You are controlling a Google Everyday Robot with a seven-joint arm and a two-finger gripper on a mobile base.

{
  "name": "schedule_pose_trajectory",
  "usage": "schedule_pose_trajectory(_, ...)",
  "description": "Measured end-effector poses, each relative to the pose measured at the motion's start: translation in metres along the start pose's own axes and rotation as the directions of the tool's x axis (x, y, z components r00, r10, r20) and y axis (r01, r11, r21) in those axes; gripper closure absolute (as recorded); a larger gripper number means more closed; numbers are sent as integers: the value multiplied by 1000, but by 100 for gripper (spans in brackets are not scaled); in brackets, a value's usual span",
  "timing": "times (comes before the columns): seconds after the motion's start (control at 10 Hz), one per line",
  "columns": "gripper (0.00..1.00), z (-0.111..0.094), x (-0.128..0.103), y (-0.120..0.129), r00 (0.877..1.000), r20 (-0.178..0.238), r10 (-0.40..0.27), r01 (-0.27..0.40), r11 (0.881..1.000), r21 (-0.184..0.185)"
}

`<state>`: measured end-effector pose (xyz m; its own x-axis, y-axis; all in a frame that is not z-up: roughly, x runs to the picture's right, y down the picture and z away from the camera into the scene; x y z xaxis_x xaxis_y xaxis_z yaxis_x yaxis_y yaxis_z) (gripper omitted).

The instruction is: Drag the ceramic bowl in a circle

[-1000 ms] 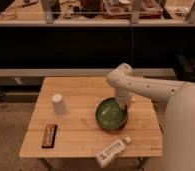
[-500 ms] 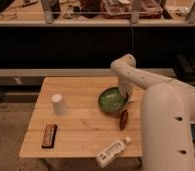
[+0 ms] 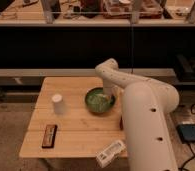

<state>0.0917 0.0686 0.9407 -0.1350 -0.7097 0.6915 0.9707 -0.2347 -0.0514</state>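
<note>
The gripper (image 3: 110, 95) is at the right rim of the ceramic bowl (image 3: 99, 100), on the wooden table (image 3: 76, 125). Left of the bowl stands a white cup (image 3: 57, 103). Nearer the front, left of the bowl, lies a dark remote (image 3: 49, 135); a white packet (image 3: 110, 152) lies at the front edge.

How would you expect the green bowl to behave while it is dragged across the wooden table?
The ceramic bowl looks wide and shallow, so it should slide, not tip. Its glaze probably slips on the table. The gripper is at its right rim.
</note>
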Motion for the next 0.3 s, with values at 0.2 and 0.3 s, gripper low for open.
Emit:
schedule_pose_trajectory(0.2,100,-10,-17,-49,993,-19,-115,116,993,16)
schedule_pose_trajectory(0.3,100,-15,-36,-75,979,-23,-203,203,979,22)
